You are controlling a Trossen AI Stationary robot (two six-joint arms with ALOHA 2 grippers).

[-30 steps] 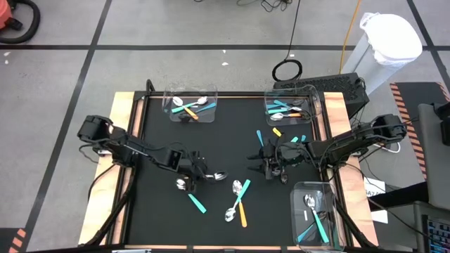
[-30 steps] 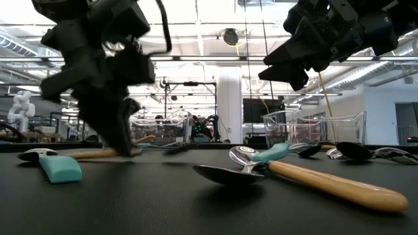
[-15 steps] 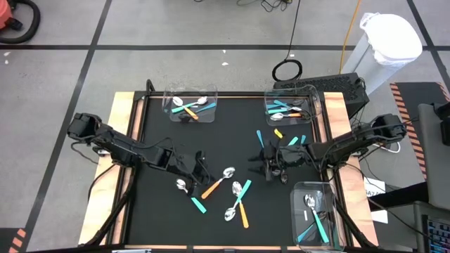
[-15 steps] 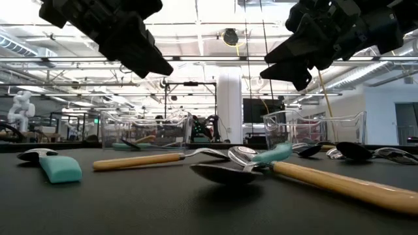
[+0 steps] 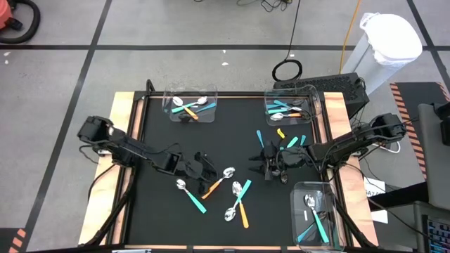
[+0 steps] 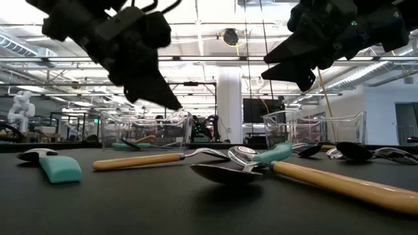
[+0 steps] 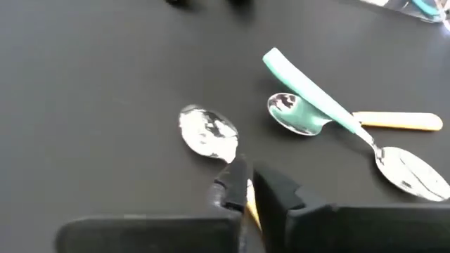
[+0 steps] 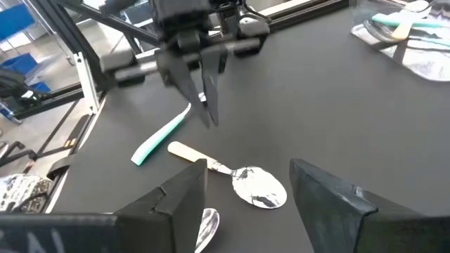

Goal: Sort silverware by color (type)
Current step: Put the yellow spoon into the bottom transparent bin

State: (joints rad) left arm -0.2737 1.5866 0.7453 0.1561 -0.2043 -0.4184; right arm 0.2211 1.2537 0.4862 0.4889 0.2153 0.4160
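Observation:
My left gripper point(image 5: 205, 171) hovers just above the table over an orange-handled spoon point(image 5: 216, 183). Its fingers stand a narrow gap apart, and in the left wrist view the orange handle point(image 7: 247, 205) shows through that gap, with the spoon's head point(image 7: 207, 130) beyond. The spoon lies flat on the mat point(image 6: 140, 160). A teal-handled spoon point(image 5: 191, 196) lies close by. A crossed teal and orange pair point(image 5: 238, 200) lies nearer the middle. My right gripper point(image 5: 264, 167) hangs wide open above the mat point(image 8: 246, 186), touching nothing.
Clear bins holding sorted utensils stand at the far left point(image 5: 191, 105), far right point(image 5: 290, 107) and near right point(image 5: 316, 211). Several loose teal and orange utensils point(image 5: 281, 139) lie beside my right arm. The two grippers face each other across a short stretch of mat.
My left gripper was down on the mat at the orange spoon. It then rose clear and left the spoon lying flat, shifted a little toward the table's right. Since then it has come partway down again over the handle. The right arm has kept still.

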